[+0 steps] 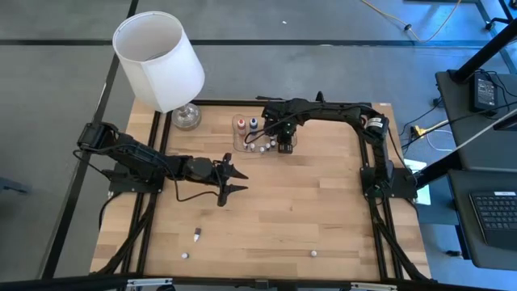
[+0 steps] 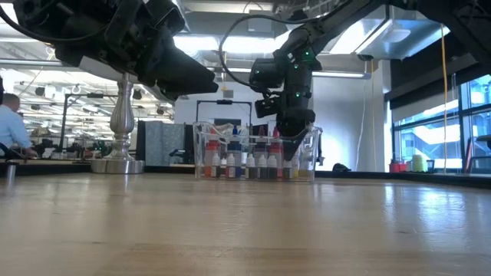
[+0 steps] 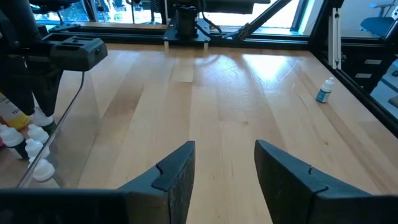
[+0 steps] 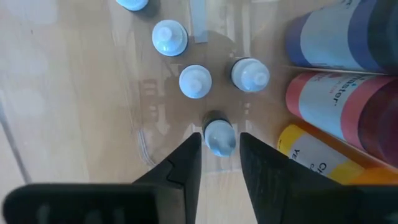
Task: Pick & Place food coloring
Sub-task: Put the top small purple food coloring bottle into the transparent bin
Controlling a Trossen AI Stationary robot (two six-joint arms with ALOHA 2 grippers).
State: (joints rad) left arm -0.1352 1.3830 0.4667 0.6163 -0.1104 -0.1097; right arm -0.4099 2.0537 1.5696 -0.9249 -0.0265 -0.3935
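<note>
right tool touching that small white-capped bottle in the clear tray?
Apart. The right wrist view shows the right tool straddling the small white-capped food coloring bottle in the shallow clear plastic tray, with a sliver of tray floor visible between the cap and each finger.

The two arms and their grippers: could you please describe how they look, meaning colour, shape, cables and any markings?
Both arms are black and built of jointed segments. The left gripper ends in two flat, dark, wedge-shaped fingers. The right gripper has the same dark tapered fingers. Thin black cables loop along each arm. A small green light shows on the right arm in the low view. No markings are readable.
</note>
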